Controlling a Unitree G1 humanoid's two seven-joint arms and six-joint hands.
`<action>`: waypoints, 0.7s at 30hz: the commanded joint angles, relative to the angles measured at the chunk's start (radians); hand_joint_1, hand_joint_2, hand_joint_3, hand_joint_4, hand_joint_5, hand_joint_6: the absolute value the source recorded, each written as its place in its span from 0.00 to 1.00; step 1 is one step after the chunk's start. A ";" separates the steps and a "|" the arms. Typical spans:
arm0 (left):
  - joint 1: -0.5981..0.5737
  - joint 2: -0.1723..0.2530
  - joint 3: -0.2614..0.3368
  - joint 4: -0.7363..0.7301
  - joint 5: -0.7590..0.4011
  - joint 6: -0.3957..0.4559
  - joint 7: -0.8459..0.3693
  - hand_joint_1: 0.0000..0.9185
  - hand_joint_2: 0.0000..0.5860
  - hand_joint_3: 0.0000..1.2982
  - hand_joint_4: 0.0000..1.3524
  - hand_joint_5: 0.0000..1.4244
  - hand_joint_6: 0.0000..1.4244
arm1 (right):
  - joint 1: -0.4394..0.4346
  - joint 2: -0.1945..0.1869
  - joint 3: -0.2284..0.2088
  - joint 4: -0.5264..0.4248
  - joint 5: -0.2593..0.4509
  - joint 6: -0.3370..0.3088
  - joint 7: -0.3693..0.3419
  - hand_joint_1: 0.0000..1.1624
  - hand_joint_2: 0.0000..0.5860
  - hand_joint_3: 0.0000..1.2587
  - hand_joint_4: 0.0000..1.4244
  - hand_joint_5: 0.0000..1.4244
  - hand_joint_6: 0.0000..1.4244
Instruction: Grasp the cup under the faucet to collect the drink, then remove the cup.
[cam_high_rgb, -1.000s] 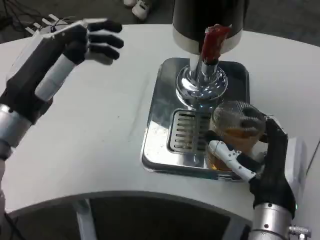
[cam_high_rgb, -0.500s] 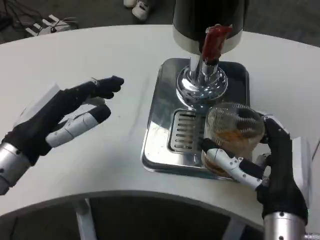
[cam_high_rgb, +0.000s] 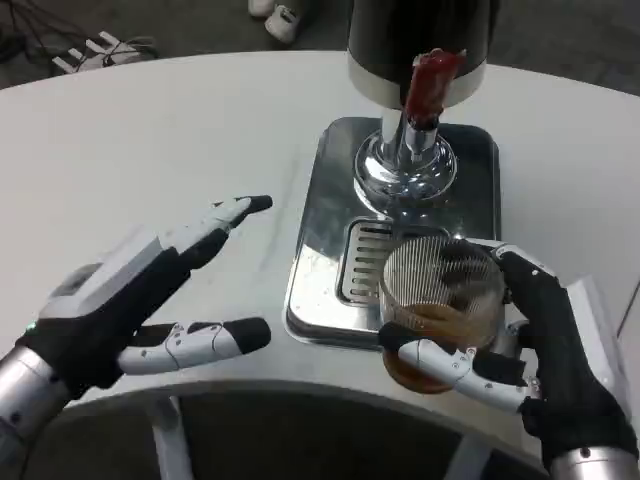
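Observation:
A clear ribbed cup (cam_high_rgb: 437, 305) with amber drink in its bottom is gripped by my right hand (cam_high_rgb: 545, 350), whose fingers wrap around its front and right side. The cup is over the front edge of the steel drip tray (cam_high_rgb: 325, 215), nearer me than the chrome faucet (cam_high_rgb: 405, 170) with its red tap handle (cam_high_rgb: 428, 82). My left hand (cam_high_rgb: 130, 300) is held well above the white table (cam_high_rgb: 150, 150) at the left, fingers spread, holding nothing.
The dark dispenser body (cam_high_rgb: 420, 35) stands at the back over the tray. The slotted grate (cam_high_rgb: 370, 265) lies just behind the cup. The table's curved front edge runs right below both hands. White shoes (cam_high_rgb: 280, 12) and a power strip (cam_high_rgb: 95, 48) lie on the floor beyond.
My right hand has drawn the cup toward me and slightly left, off the grate to the tray's front edge. My left hand has dropped but is still well above the table.

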 joint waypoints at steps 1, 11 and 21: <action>0.075 0.036 0.005 -0.109 0.047 0.049 0.008 0.00 0.12 0.00 0.00 0.00 0.01 | 0.012 -0.007 0.009 -0.056 -0.001 -0.031 0.027 0.72 0.23 0.70 0.71 0.85 0.99; 0.269 0.071 0.009 -0.366 0.058 0.131 -0.040 0.00 0.11 0.00 0.00 0.00 0.00 | 0.123 -0.057 0.040 -0.222 -0.006 -0.048 0.113 0.72 0.23 0.70 0.73 0.86 0.99; 0.353 0.093 0.033 -0.470 0.032 0.156 -0.075 0.00 0.12 0.00 0.00 0.00 0.00 | 0.230 -0.063 0.048 -0.319 -0.011 -0.042 0.156 0.72 0.23 0.71 0.73 0.88 0.99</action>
